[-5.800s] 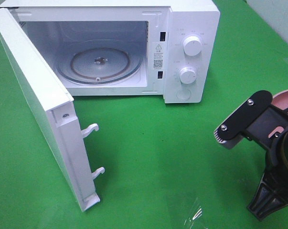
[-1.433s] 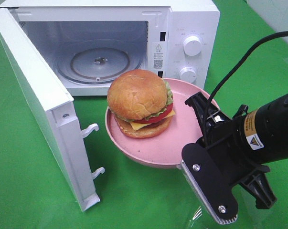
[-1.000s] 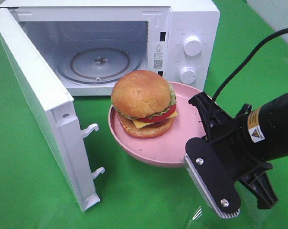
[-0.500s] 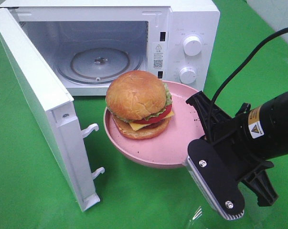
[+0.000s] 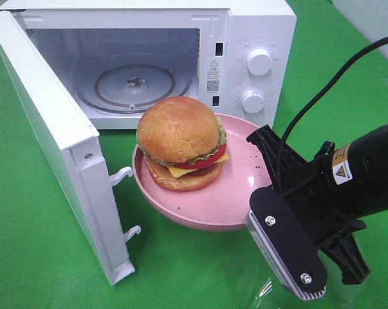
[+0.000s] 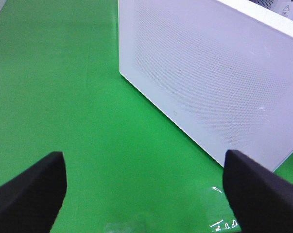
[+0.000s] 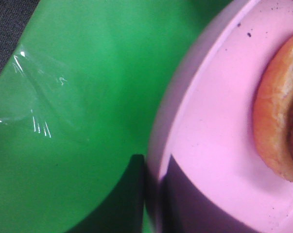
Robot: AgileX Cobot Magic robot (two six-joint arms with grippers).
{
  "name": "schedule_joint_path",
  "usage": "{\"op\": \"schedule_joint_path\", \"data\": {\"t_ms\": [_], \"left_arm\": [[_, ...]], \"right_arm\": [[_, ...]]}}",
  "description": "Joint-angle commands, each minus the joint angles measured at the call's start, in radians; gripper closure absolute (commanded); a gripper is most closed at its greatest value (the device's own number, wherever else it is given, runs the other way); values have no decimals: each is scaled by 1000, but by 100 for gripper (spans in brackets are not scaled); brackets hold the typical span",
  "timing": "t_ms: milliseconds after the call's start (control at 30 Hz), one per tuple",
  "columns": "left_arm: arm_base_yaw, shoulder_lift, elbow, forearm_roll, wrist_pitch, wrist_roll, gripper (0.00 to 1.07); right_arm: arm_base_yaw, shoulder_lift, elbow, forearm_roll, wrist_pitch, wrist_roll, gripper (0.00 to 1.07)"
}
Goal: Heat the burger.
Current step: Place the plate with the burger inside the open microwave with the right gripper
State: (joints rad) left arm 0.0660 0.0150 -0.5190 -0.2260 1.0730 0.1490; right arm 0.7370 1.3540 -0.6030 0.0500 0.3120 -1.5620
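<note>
— Green cloth (image 5: 39,257) all around. From up high I see the burger (image 5: 179,141) on the pink plate (image 5: 235,193), in front of the open microwave (image 5: 258,26). My right gripper (image 5: 266,183) is clamped on the plate's rim.
— Room to move?
— Its door (image 5: 46,122) is swung wide, and the hooks (image 5: 124,174) sit near the plate's left edge.
— Left wrist?
— My left gripper (image 6: 141,160) has its fingers wide apart over the cloth, facing the door's outside.
— Right wrist?
— Just rim and bun edge, close up.
</note>
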Motion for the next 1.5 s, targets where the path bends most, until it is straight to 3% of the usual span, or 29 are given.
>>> {"op": "schedule_joint_path", "data": {"t_ms": [33,200,767,1033,1500], "left_arm": [[2,-2,3,-2,0,1,26],[2,-2,3,-2,0,1,26],[2,-2,3,-3,0,1,26],[2,-2,3,-3,0,1,26],[2,-2,3,-3,0,1,26]], "right_arm": [[-2,-14,-31,-16,-59,-2,107],[0,-14,-73,-81,-4,91,107],[0,-57,-104,-101,157,93,107],[0,-69,-169,-104,243,97,107],[0,-14,-239,-115,259,113,107]]}}
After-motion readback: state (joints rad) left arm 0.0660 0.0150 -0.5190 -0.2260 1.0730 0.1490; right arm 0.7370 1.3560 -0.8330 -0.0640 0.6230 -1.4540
